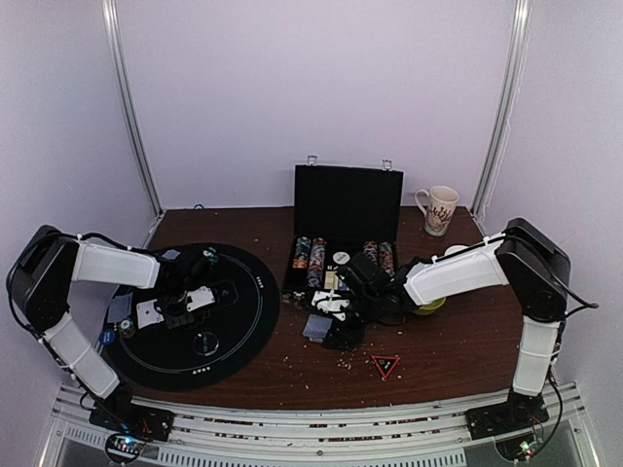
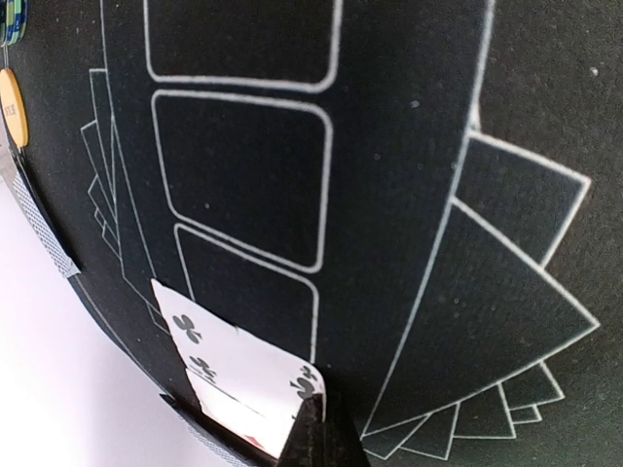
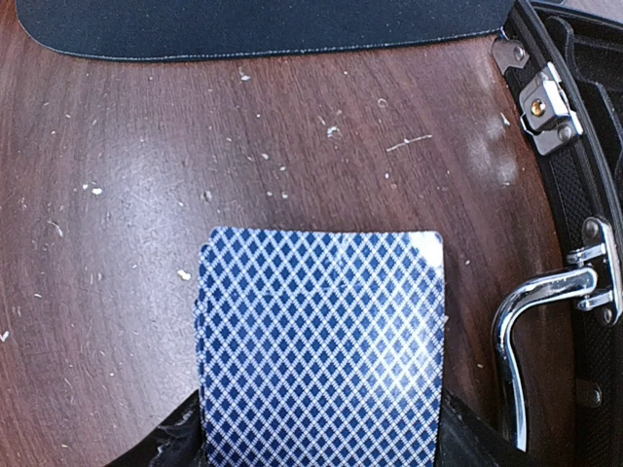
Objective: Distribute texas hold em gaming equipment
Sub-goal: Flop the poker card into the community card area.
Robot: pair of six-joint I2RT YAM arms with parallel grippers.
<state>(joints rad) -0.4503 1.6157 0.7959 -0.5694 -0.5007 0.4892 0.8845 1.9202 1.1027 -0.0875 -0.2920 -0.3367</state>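
Stooping over mat (image 2: 389,195), left fingers (image 2: 319,443) pinching card (image 2: 243,375); right fingers (image 3: 469,443) clasping deck (image 3: 321,350).

table (image 1: 458,355): brown wood, pale crumbs scattered | mat (image 1: 243,336): round, black, white printed outlines, left side | case (image 1: 348,199): black, lid upright, centre back, chrome handle (image 3: 531,331) on near edge | mug (image 1: 440,209): white, patterned, upright, back right | bowl (image 1: 431,307): yellow-green, mostly hidden | triangle marker (image 1: 385,365): red, front centre
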